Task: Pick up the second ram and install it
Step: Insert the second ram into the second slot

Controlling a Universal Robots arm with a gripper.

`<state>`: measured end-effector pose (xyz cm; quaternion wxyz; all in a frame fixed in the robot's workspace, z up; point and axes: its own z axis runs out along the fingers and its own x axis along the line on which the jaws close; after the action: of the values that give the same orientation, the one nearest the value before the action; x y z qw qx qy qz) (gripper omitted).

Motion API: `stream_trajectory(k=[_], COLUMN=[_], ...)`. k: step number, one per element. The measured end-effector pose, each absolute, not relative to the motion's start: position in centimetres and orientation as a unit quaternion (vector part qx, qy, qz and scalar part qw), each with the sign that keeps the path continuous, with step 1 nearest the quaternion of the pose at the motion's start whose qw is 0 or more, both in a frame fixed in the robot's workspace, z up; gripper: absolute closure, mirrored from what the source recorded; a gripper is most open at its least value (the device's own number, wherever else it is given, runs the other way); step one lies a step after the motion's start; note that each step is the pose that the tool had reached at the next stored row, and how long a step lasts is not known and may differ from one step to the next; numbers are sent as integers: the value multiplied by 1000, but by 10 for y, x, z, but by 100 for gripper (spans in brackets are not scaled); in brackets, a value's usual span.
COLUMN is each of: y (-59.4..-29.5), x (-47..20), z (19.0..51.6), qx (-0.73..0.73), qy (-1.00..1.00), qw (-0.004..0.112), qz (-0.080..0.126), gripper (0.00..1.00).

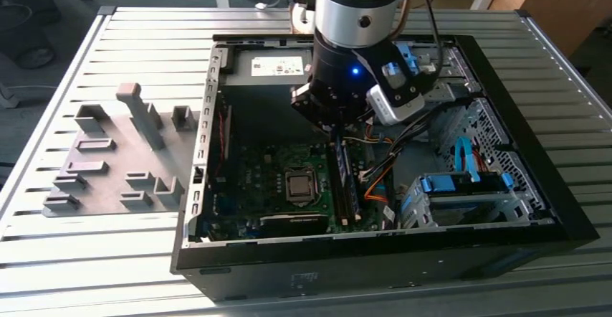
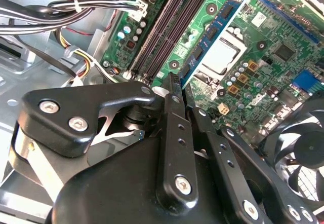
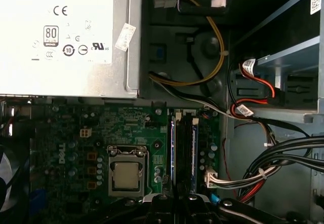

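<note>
1 gripper (image 1: 334, 132) hangs inside 1 open computer case (image 1: 535, 209) on the desk (image 1: 143, 259), its fingers closed on the second ram (image 3: 186, 155), which stands on edge over the slots beside 1 bare processor, with 1 grey tray (image 1: 115, 159) near the desk's edge.

An open black metal computer case (image 1: 564, 216) lies on the slatted grey table (image 1: 153, 30), beside a grey plastic tray (image 1: 91, 181) with upright blocks.
</note>
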<state>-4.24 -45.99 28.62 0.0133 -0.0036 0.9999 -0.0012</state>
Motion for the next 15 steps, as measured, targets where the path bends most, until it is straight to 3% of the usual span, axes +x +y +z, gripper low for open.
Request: stream_trajectory(k=[15], y=[-461], x=[-41], z=[281], qx=[-3], qy=[1000], qw=[13], qz=[-1], gripper=[86])
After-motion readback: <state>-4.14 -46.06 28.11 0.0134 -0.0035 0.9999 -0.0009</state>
